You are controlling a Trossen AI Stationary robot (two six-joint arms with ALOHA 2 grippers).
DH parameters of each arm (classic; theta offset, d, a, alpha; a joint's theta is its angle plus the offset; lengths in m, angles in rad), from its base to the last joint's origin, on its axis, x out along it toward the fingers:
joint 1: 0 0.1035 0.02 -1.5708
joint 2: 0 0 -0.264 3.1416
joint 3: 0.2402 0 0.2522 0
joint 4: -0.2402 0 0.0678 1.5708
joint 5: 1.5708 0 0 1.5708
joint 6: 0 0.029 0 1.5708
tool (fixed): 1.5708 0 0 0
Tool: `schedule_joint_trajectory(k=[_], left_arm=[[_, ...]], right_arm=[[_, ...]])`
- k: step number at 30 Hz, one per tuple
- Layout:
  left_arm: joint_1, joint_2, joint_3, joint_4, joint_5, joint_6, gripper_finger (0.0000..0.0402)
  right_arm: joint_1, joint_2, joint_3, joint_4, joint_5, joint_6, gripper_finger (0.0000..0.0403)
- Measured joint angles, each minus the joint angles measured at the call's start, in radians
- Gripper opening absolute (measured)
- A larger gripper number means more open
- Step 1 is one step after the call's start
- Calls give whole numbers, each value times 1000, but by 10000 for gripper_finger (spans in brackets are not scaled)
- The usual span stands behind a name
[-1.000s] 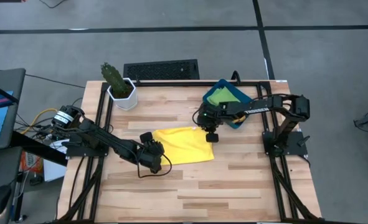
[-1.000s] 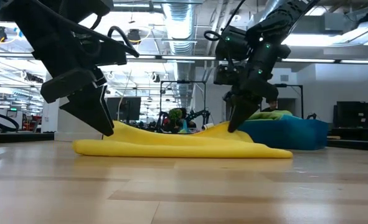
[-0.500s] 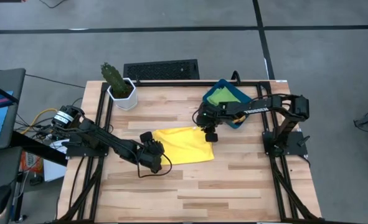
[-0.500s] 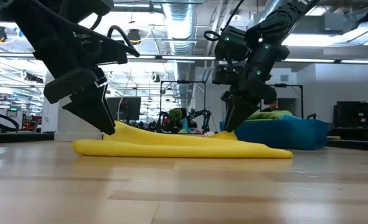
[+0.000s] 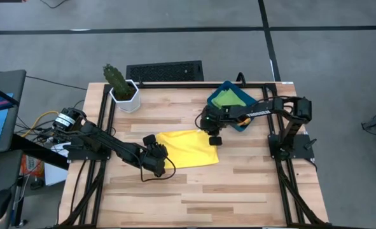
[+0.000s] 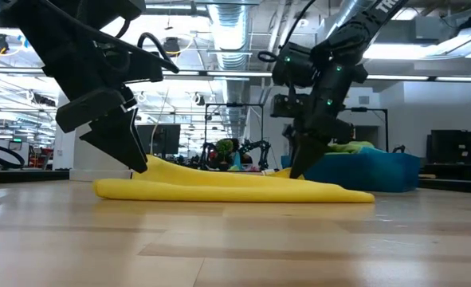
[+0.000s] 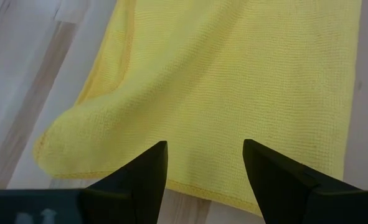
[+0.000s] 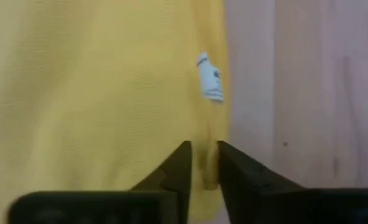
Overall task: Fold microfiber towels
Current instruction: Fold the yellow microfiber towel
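In the middle of the table point(image 5: 238, 184) lies the yellow towel point(image 5: 186, 149), folded once and nearly flat, with a raised ridge on its left side in the low view. The left gripper point(image 7: 203, 163) is down at the towel's near left corner, its fingers spread wide with cloth between them but not pinched. The right gripper point(image 8: 200, 163) stands at the far right edge, close to the small white tag point(image 8: 210, 77); its fingers are close together around a fold of the hem, though whether they truly clamp it or only straddle it I cannot tell. A green towel point(image 5: 224, 97) sits in the bin point(image 5: 246, 102) at the far right of the table; a potted cactus point(image 5: 119, 86) stands at the far left. The step in hand looks like straightening the edges and corners after the first fold. Next, the left fingers would need to close on their corner and the right to firm its pinch on the hem, before both draw the edges and corners straight, keeping the cloth taut so it lies square.
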Motion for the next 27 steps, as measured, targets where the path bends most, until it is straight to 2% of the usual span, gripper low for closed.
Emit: schedule_joint_trajectory(k=[5, 10, 14, 20, 24, 27], left_arm=[[0, 0, 0, 1, -4, 1, 203], [0, 0, 0, 0, -17, 0, 203], [0, 0, 0, 0, -17, 0, 203], [0, 0, 0, 1, -17, 0, 203], [0, 0, -27, 39, -17, -2, 203], [0, 0, -57, 78, -9, -12, 203]], right_arm=[[4, -11, 1, 2, 73, -2, 16], [4, -10, 0, -3, 86, 23, 20], [3, -24, 0, -13, 87, 47, 8], [-2, -47, 1, -41, 193, 78, 16], [-10, -47, 0, -90, 198, 96, 7], [-12, -47, 0, -90, 195, 117, 16]])
